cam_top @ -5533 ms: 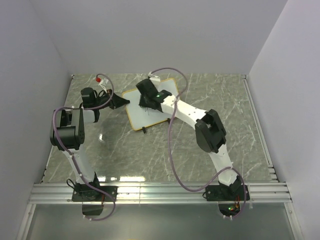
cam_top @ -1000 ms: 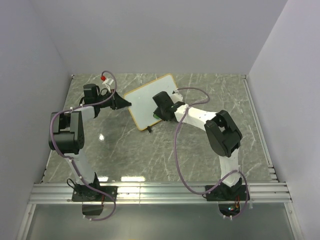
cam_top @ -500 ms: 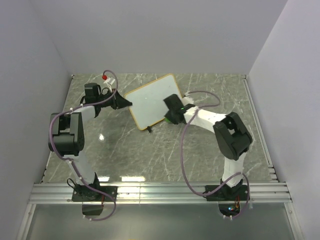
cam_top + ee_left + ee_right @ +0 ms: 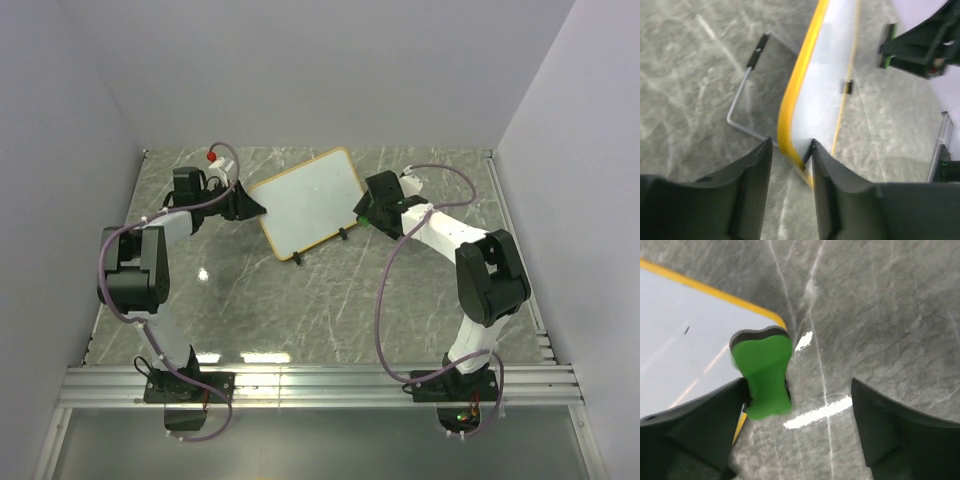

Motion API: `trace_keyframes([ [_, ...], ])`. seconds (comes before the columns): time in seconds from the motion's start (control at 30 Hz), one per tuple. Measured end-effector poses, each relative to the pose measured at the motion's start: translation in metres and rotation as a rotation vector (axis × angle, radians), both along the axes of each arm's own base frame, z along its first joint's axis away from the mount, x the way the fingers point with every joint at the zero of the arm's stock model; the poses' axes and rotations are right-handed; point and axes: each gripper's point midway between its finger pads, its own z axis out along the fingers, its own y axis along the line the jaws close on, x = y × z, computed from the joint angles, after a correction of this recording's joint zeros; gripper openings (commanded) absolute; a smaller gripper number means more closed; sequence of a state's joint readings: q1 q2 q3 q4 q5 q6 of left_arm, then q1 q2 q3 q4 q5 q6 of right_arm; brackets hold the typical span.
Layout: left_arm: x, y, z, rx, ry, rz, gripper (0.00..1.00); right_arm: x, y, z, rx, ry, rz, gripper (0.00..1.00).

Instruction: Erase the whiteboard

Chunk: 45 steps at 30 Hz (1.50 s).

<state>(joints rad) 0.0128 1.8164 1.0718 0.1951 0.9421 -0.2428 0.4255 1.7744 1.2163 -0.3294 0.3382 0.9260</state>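
Now the right claw point(image 4: 367, 213) has swung off the right edge of the whiteboard point(image 4: 308, 203) and sprung wide, green eraser point(image 4: 765, 372) loose against one finger, while the left claw point(image 4: 790, 147) slackens around the board's left corner on the table point(image 4: 420, 290), so wiping looks finished.

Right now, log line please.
left gripper open astride whiteboard edge | right gripper open, green eraser by one finger | small mark visible

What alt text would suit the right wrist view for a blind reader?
A green eraser sits in the open pincer, touching only one finger, at the corner of a yellow-framed whiteboard on a grey marble table.
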Motion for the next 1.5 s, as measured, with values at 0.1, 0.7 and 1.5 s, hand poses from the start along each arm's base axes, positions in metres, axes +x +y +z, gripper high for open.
trace_keyframes([
  [0.1,0.002,0.005,-0.010,0.051,0.010,0.030,0.77,-0.004,0.001,0.005,-0.015,0.010,0.031,1.00],
  [0.7,-0.029,0.075,0.150,0.168,-0.268,0.582,0.99,-0.087,-0.029,0.046,-0.042,0.015,0.134,0.99],
  [1.5,-0.110,0.144,0.200,0.260,-0.099,1.058,0.99,-0.216,-0.012,0.215,0.364,-0.537,0.482,1.00],
])
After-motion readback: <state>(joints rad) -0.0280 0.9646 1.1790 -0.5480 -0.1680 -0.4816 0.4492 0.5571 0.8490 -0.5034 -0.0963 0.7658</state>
